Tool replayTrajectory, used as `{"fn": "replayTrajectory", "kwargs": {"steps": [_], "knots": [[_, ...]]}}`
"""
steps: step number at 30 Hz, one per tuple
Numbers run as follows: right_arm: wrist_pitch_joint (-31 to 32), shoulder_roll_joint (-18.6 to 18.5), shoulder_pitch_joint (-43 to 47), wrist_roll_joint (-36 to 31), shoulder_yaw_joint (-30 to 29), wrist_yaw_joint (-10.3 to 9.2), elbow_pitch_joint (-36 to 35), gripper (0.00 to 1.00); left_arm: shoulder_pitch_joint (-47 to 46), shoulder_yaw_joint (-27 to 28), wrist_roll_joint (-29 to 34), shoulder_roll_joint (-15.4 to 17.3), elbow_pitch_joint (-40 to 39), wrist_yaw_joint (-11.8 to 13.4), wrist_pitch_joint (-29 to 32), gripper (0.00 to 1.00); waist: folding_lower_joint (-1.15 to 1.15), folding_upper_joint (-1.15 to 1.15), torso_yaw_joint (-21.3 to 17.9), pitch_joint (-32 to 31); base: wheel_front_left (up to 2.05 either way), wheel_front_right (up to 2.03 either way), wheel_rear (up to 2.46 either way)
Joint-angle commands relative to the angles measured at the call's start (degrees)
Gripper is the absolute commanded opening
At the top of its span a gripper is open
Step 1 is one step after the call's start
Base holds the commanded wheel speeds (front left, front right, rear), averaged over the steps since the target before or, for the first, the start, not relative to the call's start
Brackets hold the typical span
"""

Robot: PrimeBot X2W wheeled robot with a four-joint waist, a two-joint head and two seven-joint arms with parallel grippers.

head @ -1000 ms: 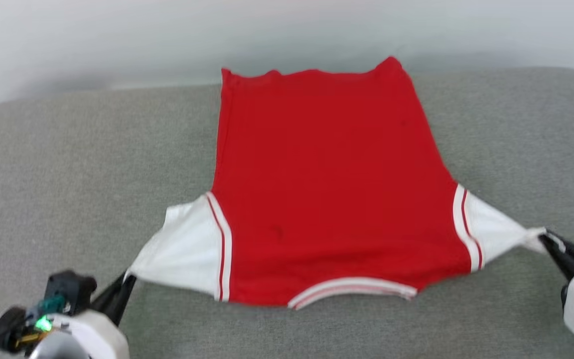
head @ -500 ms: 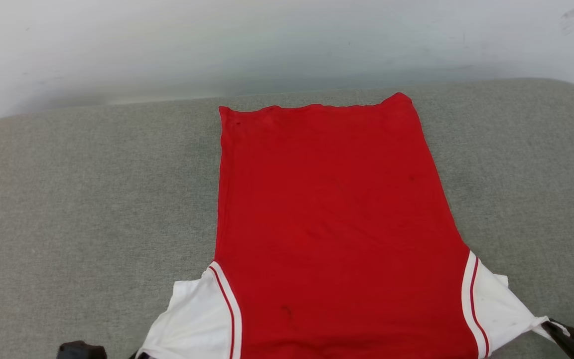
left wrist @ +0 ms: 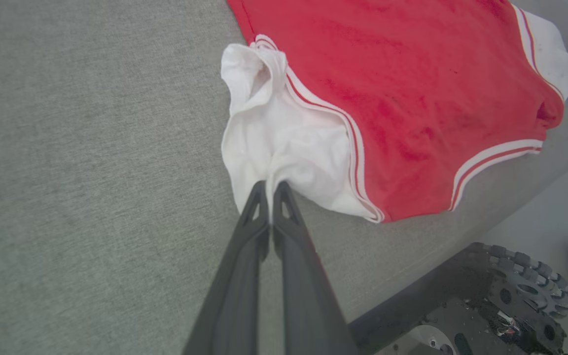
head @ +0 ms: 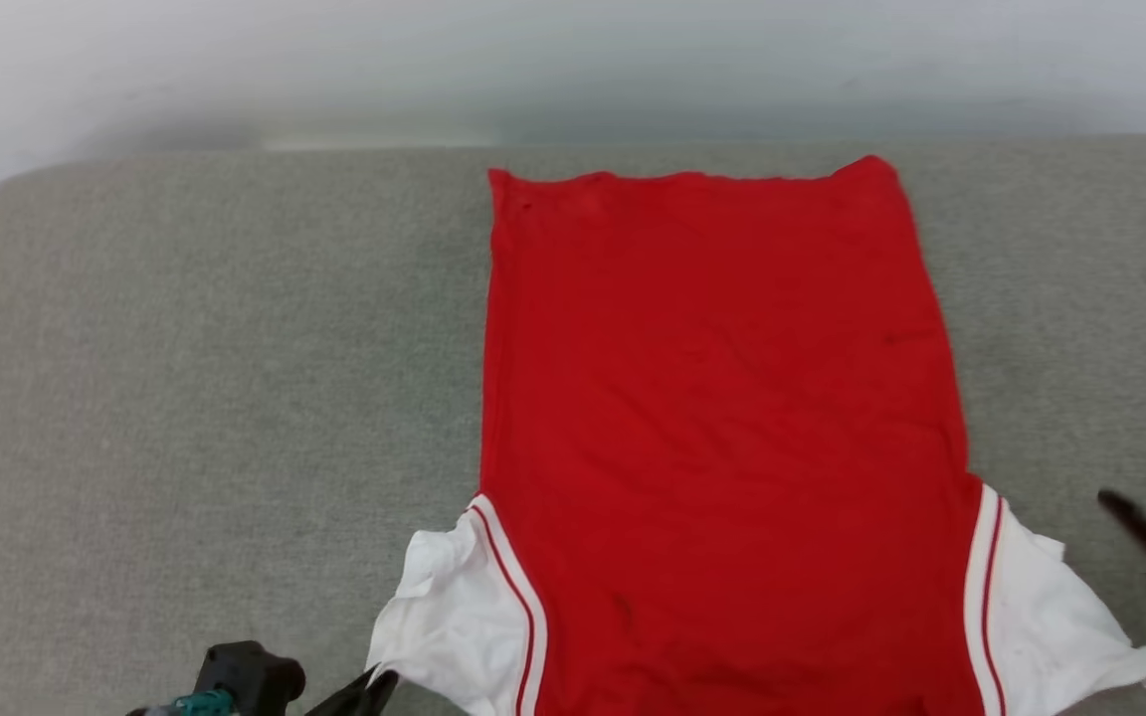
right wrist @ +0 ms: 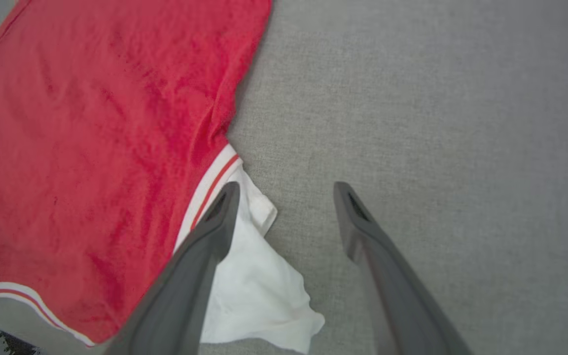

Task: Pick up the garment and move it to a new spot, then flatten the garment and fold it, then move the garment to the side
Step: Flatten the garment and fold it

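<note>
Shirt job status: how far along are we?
Done: the shirt lies spread flat, plain red side up, on the grey fabric surface. In hand: the left gripper is shut on one white sleeve; the right gripper is open at the other sleeve, gripping nothing. Left: no fold yet, nor the move to the side.

Illumination is bright, diffuse and even, with no glare. In the head view focus is soft overall: the wall point(head: 573, 70) along the top edge is washed out, and the right gripper point(head: 1140, 491) at the right edge is smeared by motion blur. The wrist views are sharper and stretch toward the corners. Shadows are faint and narrow under the edges of the garment point(head: 722, 418).
</note>
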Motion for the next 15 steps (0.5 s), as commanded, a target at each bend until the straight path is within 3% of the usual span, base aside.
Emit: {"fn": "replayTrajectory", "kwargs": {"steps": [1, 8, 11, 12, 15], "knots": [[1.5, -0.1, -2.3, -0.1, -0.9, -0.02, -1.0, 1.0, -0.9, -0.1, 0.5, 0.4, -1.3, 0.3, 0.4, 0.0, 0.01, 0.0, 2.1, 2.2, 0.0, 0.0, 0.0], [17.8, 2.2, -17.8, -1.7, -6.8, -0.02, 0.0, 1.0, -4.0, -2.5, 2.5, -0.5, -8.2, -0.4, 3.9, 0.0, 0.01, 0.0, 8.3, 10.4, 0.0, 0.0, 0.0], [23.8, 3.6, -25.8, -4.6, -8.2, -0.02, 2.9, 1.0, -5.9, -3.7, 3.9, -1.7, -9.6, -0.8, 4.5, 0.0, 0.01, 0.0, 10.8, 14.0, 0.0, 0.0, 0.0], [28.1, 3.9, -34.2, -7.7, -10.3, -0.02, 5.6, 1.0, -8.5, -4.6, 5.3, -2.8, -10.5, -1.8, 5.2, 0.0, 0.01, 0.0, 13.6, 17.5, 0.0, 0.0, 0.0], [31.6, 4.8, -40.2, -10.6, -12.1, -0.02, 8.6, 1.0, -10.8, -5.9, 6.3, -4.0, -11.2, -3.1, 6.2, 0.0, 0.01, 0.0, 16.1, 20.5, 0.0, 0.0, 0.0]]}}
